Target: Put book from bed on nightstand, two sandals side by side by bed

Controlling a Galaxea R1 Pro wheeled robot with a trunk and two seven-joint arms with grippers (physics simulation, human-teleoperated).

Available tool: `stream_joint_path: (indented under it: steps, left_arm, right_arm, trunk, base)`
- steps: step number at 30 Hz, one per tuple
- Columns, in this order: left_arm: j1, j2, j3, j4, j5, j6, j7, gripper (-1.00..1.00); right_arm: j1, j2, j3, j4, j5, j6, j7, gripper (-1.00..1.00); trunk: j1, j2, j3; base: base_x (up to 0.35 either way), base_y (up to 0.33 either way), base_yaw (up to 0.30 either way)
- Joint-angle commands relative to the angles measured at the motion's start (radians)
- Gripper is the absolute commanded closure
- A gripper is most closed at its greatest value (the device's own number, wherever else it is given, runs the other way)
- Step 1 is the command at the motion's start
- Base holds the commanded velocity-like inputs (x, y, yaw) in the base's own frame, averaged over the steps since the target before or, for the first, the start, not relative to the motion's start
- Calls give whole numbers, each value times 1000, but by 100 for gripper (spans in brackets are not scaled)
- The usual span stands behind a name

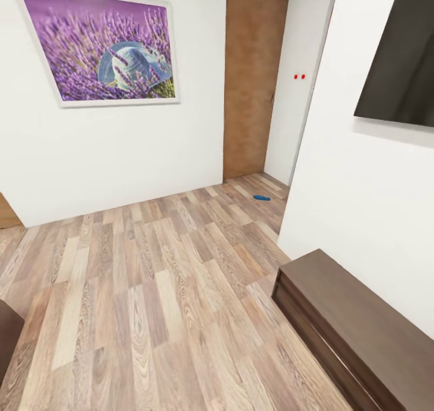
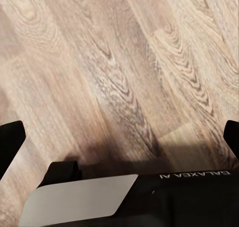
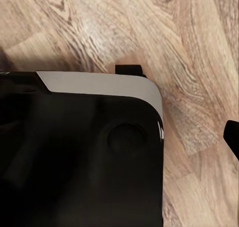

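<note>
One bright blue sandal (image 1: 261,197) lies on the wood floor far ahead, in the narrow passage near the brown door (image 1: 250,79). The book and the nightstand are out of view. In the left wrist view my left gripper (image 2: 119,139) hangs open over bare floor planks, its dark fingertips (image 2: 11,142) at the frame's two sides, nothing between them. In the right wrist view my right gripper (image 3: 119,139) is open above the floor and my own black base; one fingertip (image 3: 233,137) stands out against the planks.
A long dark low cabinet (image 1: 355,332) stands along the right wall under a black screen (image 1: 401,55). A lavender painting (image 1: 99,46) hangs on the far wall. A dark brown furniture corner (image 1: 7,338) sits at the lower left. Wood floor (image 1: 157,278) lies between.
</note>
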Motion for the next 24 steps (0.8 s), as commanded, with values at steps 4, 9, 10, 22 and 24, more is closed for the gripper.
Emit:
stream_joint_path:
  steps: [4, 9, 10, 22, 24]
  left_arm:
    - [-1, 0, -3, 1, -1, -3, 3, -100]
    - [-1, 0, -4, 1, -1, -3, 3, -100]
    - [-1, 0, -4, 1, -1, -3, 3, -100]
    - [-1, 0, -4, 1, -1, -3, 4, -100]
    - [-1, 0, -4, 1, -1, -3, 3, -100]
  right_arm:
    - [0, 0, 0, 0, 1, -3, -3, -100]
    - [0, 0, 0, 0, 1, -3, -3, -100]
    - [0, 0, 0, 0, 1, -3, -3, -100]
    - [0, 0, 0, 0, 1, -3, -3, -100]
    - [0, 0, 0, 0, 1, -3, -3, -100]
  trunk:
    - [0, 0, -5]
    - [0, 0, -9]
    - [0, 0, -10]
    - [0, 0, -16]
    - [0, 0, -16]
  base:
    - [0, 0, 252]
    - [0, 0, 252]
    - [0, 0, 252]
    - [0, 0, 247]
    - [0, 0, 112]
